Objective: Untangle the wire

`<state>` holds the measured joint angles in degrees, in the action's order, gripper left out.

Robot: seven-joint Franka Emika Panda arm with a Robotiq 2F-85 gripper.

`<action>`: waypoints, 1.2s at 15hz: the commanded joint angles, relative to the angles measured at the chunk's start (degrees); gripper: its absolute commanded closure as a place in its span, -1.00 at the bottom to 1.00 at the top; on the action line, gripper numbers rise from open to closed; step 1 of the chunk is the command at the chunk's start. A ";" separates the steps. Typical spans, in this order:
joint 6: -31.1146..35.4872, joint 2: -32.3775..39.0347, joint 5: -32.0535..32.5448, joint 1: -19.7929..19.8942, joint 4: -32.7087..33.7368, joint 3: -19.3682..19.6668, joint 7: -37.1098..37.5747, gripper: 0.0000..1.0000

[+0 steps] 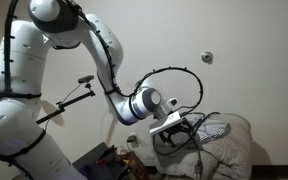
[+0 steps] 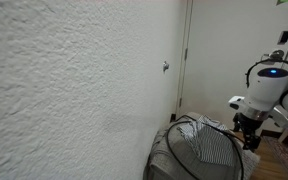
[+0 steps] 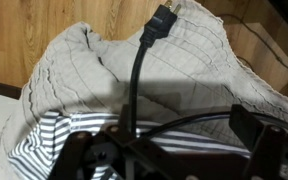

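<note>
The wire is a thin black cable. In the wrist view it rises from between my fingers to a plug end against the beige quilted cloth. A second strand runs across the striped cloth. My gripper is open just above the cloth pile, its fingers on either side of the strands and gripping nothing. In both exterior views the gripper hangs over the pile, and the wire loops over the striped cloth.
A stiff black rod with a small camera juts out beside the arm. A white wall stands close to the pile, with a small round fitting on it. Wooden floor lies beyond the cloth.
</note>
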<state>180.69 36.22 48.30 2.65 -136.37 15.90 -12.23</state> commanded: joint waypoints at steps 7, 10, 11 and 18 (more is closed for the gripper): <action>11.52 4.78 -1.05 3.31 0.88 -0.19 2.67 -1.00; 21.53 7.24 -3.75 4.73 0.57 -0.72 3.73 -1.00; 24.60 8.12 -5.21 5.01 0.53 -0.88 4.22 -1.00; 18.36 4.78 -13.06 17.99 4.04 -14.69 1.36 -1.00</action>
<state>199.05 42.89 37.81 18.53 -131.83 3.33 -9.78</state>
